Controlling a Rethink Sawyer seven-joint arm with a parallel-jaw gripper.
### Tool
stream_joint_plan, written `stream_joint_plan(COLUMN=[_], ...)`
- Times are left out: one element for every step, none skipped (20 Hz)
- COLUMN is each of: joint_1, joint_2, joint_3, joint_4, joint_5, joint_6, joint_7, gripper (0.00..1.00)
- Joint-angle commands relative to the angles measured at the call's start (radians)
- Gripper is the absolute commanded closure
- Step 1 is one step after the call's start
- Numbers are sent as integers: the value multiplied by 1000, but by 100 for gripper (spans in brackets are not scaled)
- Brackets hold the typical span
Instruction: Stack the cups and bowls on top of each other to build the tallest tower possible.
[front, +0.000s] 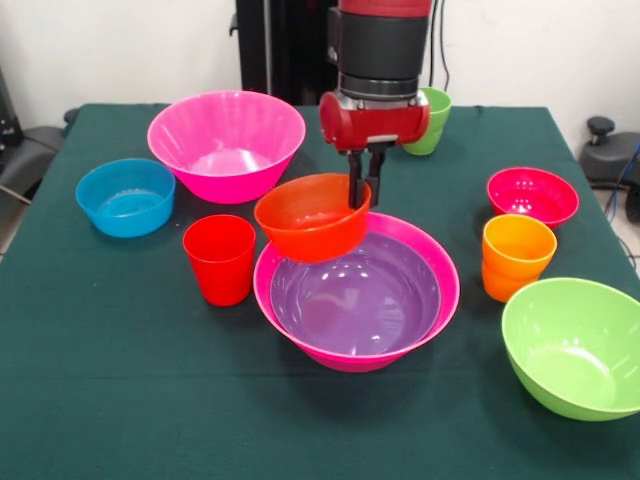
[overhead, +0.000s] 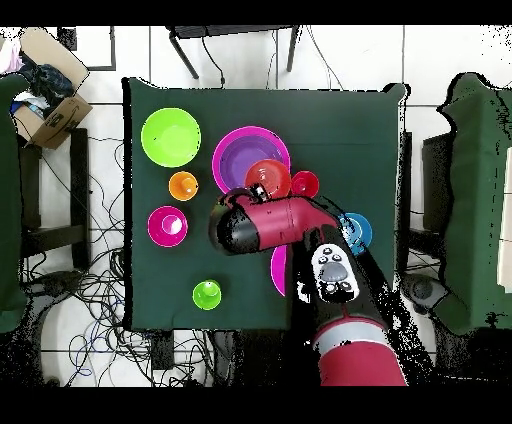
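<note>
My gripper (front: 362, 190) is shut on the right rim of the small orange-red bowl (front: 310, 216), which hangs tilted just above the tower's left side. The tower is a purple bowl (front: 357, 292) nested in a large hot-pink bowl (front: 447, 288). The red cup (front: 220, 258) stands upright just left of the tower. The orange cup (front: 517, 256) stands at the right and the green cup (front: 431, 121) behind my wrist. In the overhead view the orange-red bowl (overhead: 267, 178) sits over the purple bowl (overhead: 247, 155), and my wrist hides the fingers.
The second hot-pink bowl (front: 227, 142) and the blue bowl (front: 125, 196) are at the back left. The crimson bowl (front: 532, 195) is at the right. The large lime green bowl (front: 577, 345) is at the front right, near the table's edge.
</note>
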Motion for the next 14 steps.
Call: stream_joint_plan(joint_1=[61,68,78,88,96,105,108,108,109,106,104,101,99,96], joint_2=[106,112,117,121,126,128,129,132,136,142,149,156,161,168], joint_3=[-12,-15,-22,-29,-34,-41,-44,-45,-46,-45,-44,-42,-40,-37], joint_4=[-59,-64,-67,-71,-73,-75,-77,-80,-87,-95,-103,-112,-121,-130], joint_5=[49,58,64,71,76,79,81,82,81,78,76,73,71,70], joint_6=[-31,-27,-28,-30,-35,-37,-36,-36,-36,-39,-41,-42,-42,-41], joint_7=[196,203,213,222,230,236,237,235,232,228,223,219,216,213], gripper=[100,100,100,100,100,100,100,100,100,100,100,100,100,100])
